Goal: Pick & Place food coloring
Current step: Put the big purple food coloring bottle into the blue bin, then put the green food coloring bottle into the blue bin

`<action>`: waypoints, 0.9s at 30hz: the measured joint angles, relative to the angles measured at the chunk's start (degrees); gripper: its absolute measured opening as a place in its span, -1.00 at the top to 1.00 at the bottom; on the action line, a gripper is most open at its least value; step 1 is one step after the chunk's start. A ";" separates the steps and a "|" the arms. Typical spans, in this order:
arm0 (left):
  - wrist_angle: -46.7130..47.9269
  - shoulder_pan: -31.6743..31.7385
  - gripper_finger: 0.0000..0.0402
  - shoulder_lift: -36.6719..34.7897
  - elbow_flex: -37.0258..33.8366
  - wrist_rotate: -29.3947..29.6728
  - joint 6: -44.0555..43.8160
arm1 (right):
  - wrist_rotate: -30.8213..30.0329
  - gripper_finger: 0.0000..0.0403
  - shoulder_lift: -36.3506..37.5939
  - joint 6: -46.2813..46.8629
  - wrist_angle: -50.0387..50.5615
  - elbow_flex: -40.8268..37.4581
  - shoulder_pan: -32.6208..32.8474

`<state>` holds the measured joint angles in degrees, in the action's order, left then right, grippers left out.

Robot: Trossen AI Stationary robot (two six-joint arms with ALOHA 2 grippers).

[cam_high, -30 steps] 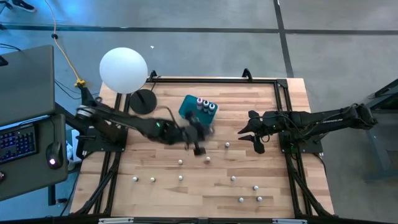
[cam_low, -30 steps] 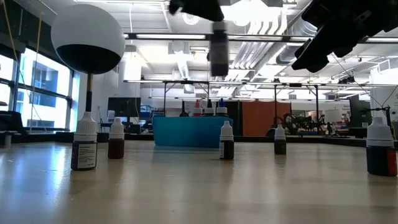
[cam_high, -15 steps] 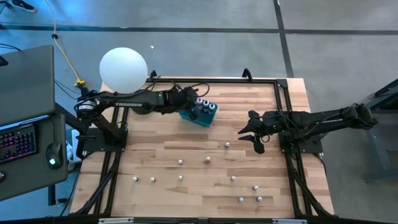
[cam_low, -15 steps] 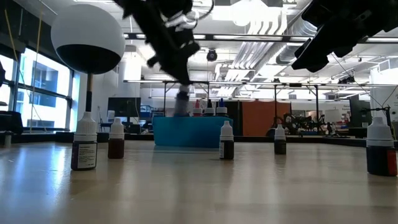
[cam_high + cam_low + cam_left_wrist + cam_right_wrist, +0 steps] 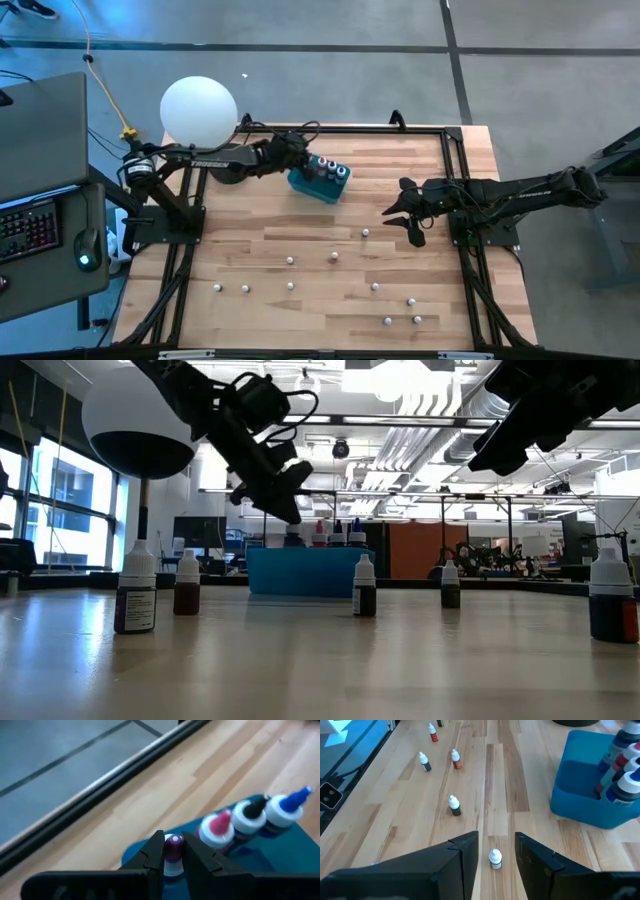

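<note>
The left gripper (image 5: 173, 856) pinches a small purple-capped food coloring bottle (image 5: 173, 847) right over the blue tub (image 5: 318, 186) at the back of the desk (image 5: 300, 235). More bottles stand in the tub. The right gripper (image 5: 495, 852) is spread apart and hangs above another little bottle (image 5: 495, 859). Many more bottles (image 5: 290, 285) stand around the desk.

The left gripper's fingers (image 5: 150, 857) are covering the body of the small bottle (image 5: 173, 848) between them, only its purple-tipped cap showing; the teal tub (image 5: 280, 855) is running off the left wrist view's edge; in the high view the loose bottles (image 5: 367, 233) are showing as mere white dots, colours too small to tell; the right gripper (image 5: 530, 420) is getting cropped by the low view's top edge.
</note>
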<state>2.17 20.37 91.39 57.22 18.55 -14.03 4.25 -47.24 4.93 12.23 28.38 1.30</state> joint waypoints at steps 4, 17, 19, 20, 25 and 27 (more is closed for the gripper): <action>-2.11 -0.11 0.77 1.92 -0.21 0.41 0.84 | 0.00 0.41 0.00 0.00 -0.04 0.00 -0.01; -10.28 -0.12 0.59 6.34 -0.12 1.04 3.26 | 0.01 0.41 0.00 -0.02 0.06 0.00 0.00; -10.17 -0.12 0.55 6.34 -0.12 1.41 3.24 | 0.01 0.41 0.00 -0.02 0.10 0.00 0.00; -10.18 -0.12 0.52 6.34 -0.12 1.72 3.21 | 0.02 0.41 0.00 -0.02 0.11 0.00 -0.01; -9.92 -0.15 0.41 6.36 0.15 3.43 3.29 | 0.02 0.41 0.00 -0.85 0.13 0.00 -0.01; -8.95 -0.15 0.38 5.73 1.11 3.73 4.07 | 0.02 0.41 0.00 -0.87 0.11 0.00 -0.02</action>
<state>-6.77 20.23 97.12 58.33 22.28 -9.96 4.27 -47.24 4.05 12.34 28.38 1.28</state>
